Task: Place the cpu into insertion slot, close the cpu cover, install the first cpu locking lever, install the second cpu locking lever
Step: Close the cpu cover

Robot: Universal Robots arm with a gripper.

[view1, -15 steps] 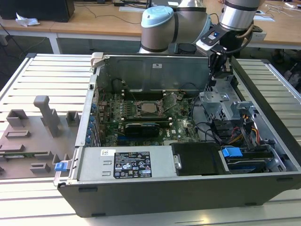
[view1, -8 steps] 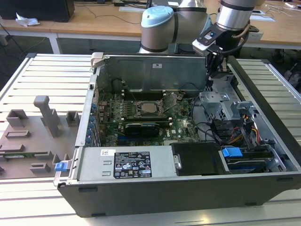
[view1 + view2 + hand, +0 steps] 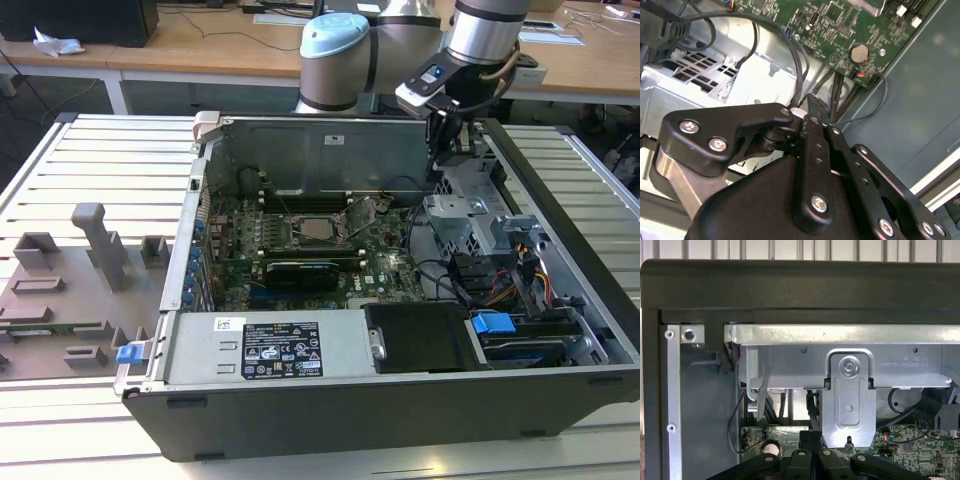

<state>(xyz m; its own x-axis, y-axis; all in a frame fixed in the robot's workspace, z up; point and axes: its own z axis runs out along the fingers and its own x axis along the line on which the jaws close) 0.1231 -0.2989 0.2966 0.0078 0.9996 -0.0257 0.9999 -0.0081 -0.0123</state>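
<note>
Slatted metal table, wooden desks behind it. One open computer case lies flat on the table, with the green motherboard showing inside.

Arm: one, reaching in from the far side. The gripper hangs at the far corner of the case on the exterior view's right. In both wrist views its black fingers are pressed together, with nothing seen between them.

Task item: one cpu, silver-grey top up, sits in the insertion slot near the middle of the board. It is well apart from the gripper, toward the exterior view's left.

Around the gripper:
- one silver drive cage just on its near side
- black cables running from the cage across the board
- one silver bracket with one large screw at its head, right in front of the fingertips in the first wrist view, dark case wall beyond
- one coin cell on the board edge, near the fingertips

Elsewhere in the case:
- one black card on the near side of the slot
- one labelled power supply along the near wall
- two blue plastic pieces: a tab near the drives and a clip at the near corner on the exterior view's left

One grey fixture tray with several grey blocks lies beside the case on the exterior view's left.
</note>
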